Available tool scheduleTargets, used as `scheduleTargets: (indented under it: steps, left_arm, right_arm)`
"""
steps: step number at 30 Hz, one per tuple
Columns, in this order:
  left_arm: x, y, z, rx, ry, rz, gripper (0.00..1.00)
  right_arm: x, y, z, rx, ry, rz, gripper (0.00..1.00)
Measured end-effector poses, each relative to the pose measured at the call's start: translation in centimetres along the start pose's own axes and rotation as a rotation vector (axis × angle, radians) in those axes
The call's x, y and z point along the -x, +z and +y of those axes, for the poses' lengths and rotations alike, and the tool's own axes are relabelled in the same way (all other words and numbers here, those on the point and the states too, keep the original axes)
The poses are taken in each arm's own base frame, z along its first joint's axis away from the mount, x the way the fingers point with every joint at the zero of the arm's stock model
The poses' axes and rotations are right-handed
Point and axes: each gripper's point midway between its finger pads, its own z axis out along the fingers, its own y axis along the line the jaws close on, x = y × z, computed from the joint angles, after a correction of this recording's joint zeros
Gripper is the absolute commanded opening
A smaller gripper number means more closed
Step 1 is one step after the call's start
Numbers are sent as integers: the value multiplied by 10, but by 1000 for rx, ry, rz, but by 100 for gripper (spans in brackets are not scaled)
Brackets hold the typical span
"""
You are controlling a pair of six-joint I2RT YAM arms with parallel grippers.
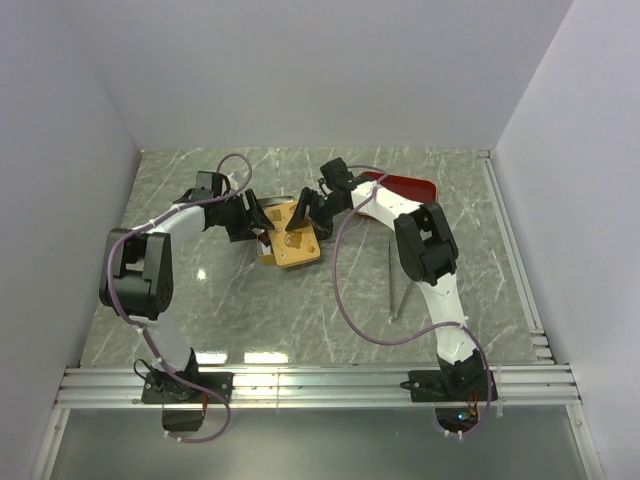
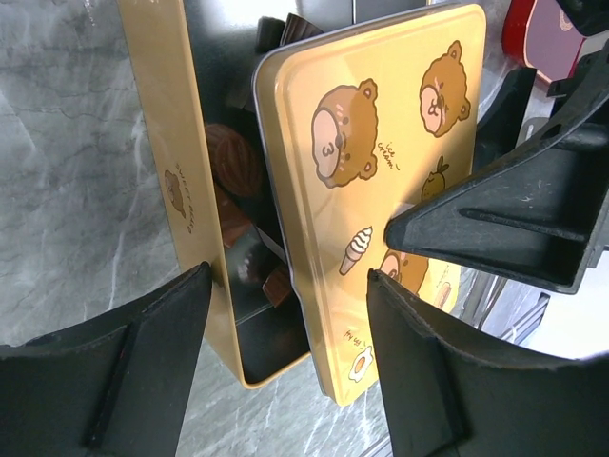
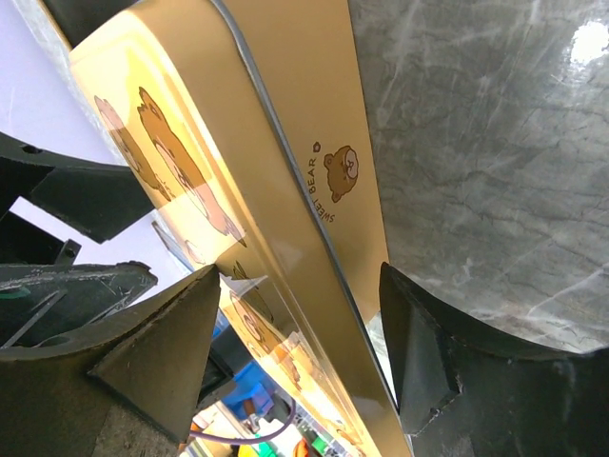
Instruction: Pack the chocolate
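The gold tin lies open on the marble table, and several small brown chocolates sit inside it. The yellow bear-print lid lies askew over the tin and covers most of the opening. My left gripper is open, with its fingers astride the near end of tin and lid. My right gripper is open. One of its fingertips touches the lid's top and the other stands beside the tin's printed wall. In the top view both grippers, left and right, meet at the tin.
A red tray lies behind the right arm and also shows in the left wrist view. A thin metal tool lies on the table right of centre. A rail runs along the right edge.
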Motion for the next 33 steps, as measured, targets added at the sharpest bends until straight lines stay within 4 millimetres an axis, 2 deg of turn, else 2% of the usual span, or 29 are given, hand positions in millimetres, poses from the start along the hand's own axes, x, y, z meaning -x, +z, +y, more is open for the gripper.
scheduleTargets:
  steps: [14,25,30,31,33]
  left_arm:
    - [0,3,2,26,-1,2,69]
    - [-3,6,-3,11,9,12,65]
    - [-4,7,-2,18,12,13,47]
    - [-5,8,-1,23,10,15,44]
    - [-6,9,0,23,5,22,40]
  right_arm:
    - [0,-1,1,-5,-7,-2,74]
    - [-11,1,4,-42,-17,19,75]
    - [-13,1,2,-50,-14,27,79]
    - [-13,0,2,-51,-13,28,92]
    - [-14,0,1,-56,-14,28,93]
